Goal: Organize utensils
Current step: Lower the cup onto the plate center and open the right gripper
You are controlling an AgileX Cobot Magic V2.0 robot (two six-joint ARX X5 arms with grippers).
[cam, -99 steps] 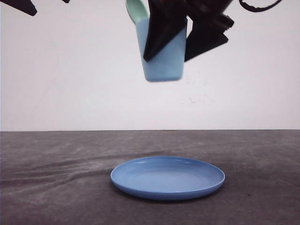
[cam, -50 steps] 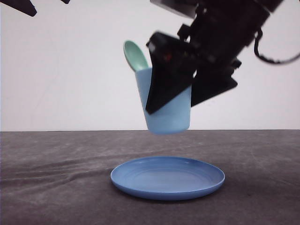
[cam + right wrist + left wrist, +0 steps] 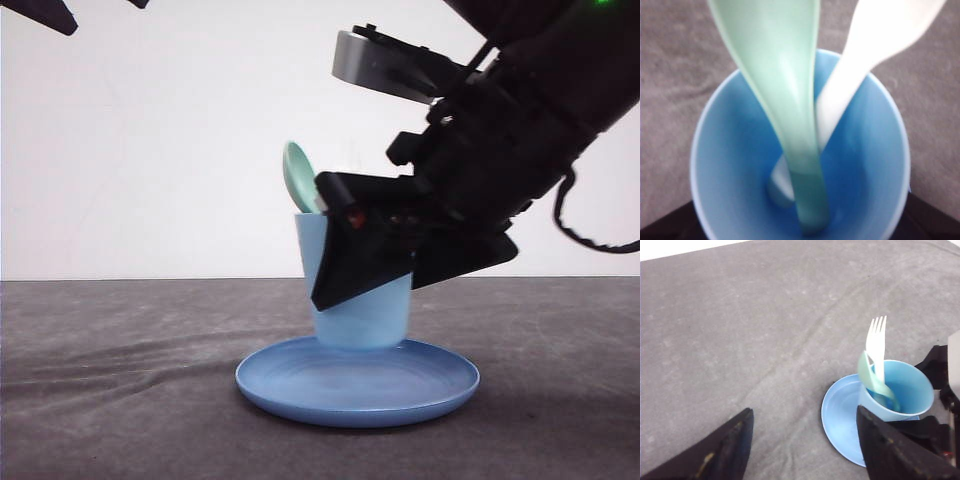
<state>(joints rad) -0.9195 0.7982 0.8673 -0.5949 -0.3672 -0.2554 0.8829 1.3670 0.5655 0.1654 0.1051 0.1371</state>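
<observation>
My right gripper (image 3: 365,295) is shut on a light blue cup (image 3: 360,318), one black finger on each side of it. The cup is held upright with its base just above the blue round plate (image 3: 290,385). In the cup lean the utensils: a mint-green spoon (image 3: 299,178) and a white fork (image 3: 876,347), tines up. Looking down from the right wrist, the spoon (image 3: 785,90) crosses over the fork (image 3: 860,65) inside the cup (image 3: 725,165). My left gripper (image 3: 804,412) hangs open high above the cloth, beside the plate (image 3: 840,415), holding nothing.
A wrinkled grey cloth (image 3: 120,400) covers the table all round the plate, with a white wall (image 3: 150,150) behind. The left gripper's fingertips (image 3: 58,16) show at the upper edge of the front view.
My right gripper has come straight down with the cup and its utensils, from high above the plate to just above it. The left arm has not moved.
</observation>
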